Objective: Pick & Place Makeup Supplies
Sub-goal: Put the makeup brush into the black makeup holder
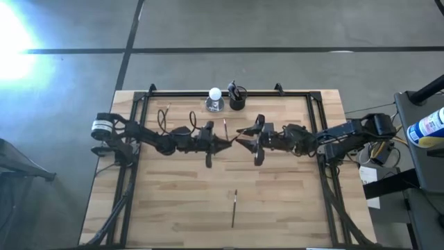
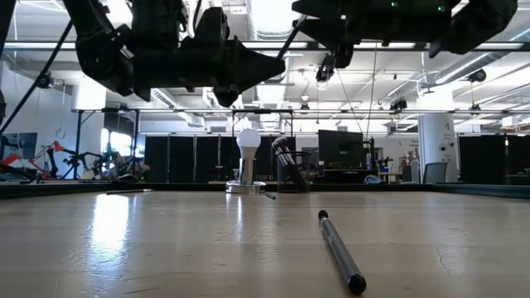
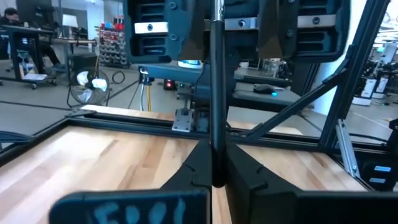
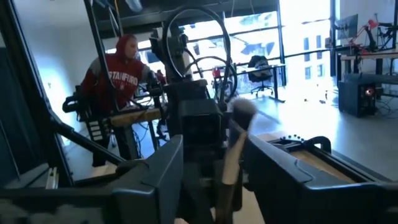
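My left gripper (image 1: 227,144) and my right gripper (image 1: 241,135) meet tip to tip above the middle of the table. The left one is shut on a thin makeup brush (image 3: 215,93). In the right wrist view its fluffy head (image 4: 244,111) shows close to the right gripper. My right gripper is open, with a finger on either side of the brush's handle (image 4: 227,171) and a gap to each. A second brush (image 1: 234,208) lies flat on the table near the front edge, and a third (image 1: 225,128) lies farther back. My left gripper pinches the brush's slim handle (image 3: 215,158) between its two fingers. The fingers come level from the table's left. The handle runs on past the fingertips toward my right gripper, and the brush is lifted clear of the table.
At the table's far edge stand a white ball on a clear base (image 1: 215,96) and a black cup (image 1: 237,101) holding brushes. A black frame (image 1: 139,104) rims the table. A person in a red hoodie (image 4: 121,74) is in the room beyond.
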You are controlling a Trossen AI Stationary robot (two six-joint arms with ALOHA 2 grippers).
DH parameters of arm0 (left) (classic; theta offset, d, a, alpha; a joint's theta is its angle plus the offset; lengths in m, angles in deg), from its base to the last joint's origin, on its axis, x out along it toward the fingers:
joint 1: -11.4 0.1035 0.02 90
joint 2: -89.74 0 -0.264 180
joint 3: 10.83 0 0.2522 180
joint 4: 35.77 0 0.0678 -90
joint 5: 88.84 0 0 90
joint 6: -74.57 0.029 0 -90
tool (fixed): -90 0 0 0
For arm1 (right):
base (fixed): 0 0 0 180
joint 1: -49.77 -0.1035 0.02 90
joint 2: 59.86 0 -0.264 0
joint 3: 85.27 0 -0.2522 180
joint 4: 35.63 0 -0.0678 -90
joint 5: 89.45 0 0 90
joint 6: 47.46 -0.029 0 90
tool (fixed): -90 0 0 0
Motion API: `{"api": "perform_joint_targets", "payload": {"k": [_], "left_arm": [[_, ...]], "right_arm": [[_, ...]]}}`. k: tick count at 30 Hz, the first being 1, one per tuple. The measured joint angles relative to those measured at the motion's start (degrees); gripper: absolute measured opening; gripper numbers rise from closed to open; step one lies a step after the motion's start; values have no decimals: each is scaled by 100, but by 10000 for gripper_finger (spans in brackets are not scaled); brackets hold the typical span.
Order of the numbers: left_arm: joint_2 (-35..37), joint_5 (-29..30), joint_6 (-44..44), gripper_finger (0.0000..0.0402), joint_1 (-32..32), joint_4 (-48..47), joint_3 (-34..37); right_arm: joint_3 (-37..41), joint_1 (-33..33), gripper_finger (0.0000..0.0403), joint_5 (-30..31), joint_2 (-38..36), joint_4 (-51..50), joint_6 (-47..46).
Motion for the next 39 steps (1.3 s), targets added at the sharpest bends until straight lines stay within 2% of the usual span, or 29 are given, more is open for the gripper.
{"api": "perform_joint_targets", "payload": {"k": [3, 7, 8, 12, 16, 23, 32, 39], "left_arm": [[0, -5, 4, 15, 20, 11, 0], [0, -27, -18, 15, 30, -4, 0], [0, -29, -75, 15, 47, -14, 0], [56, 203, -496, 54, 114, -225, -2], [268, 381, -439, 102, 197, -904, 2], [323, 386, -330, 126, 261, -1030, 207], [323, 404, -291, 128, 262, -981, 358], [323, 404, -268, 128, 262, -981, 380]], "right_arm": [[-65, 2, 114, 20, 61, -13, 6], [-108, 8, 32, 39, 150, -7, 39], [-108, 9, 24, 58, 157, -11, 58], [-108, 74, 19, 236, 83, -202, 164], [-108, 407, 18, 232, -229, -574, 258], [-625, 1589, 18, 218, -523, -2399, 671], [-1629, 3138, 17, -590, 507, -2951, 1195], [-2371, 3743, 17, -909, 1714, -3192, 1364]]}}
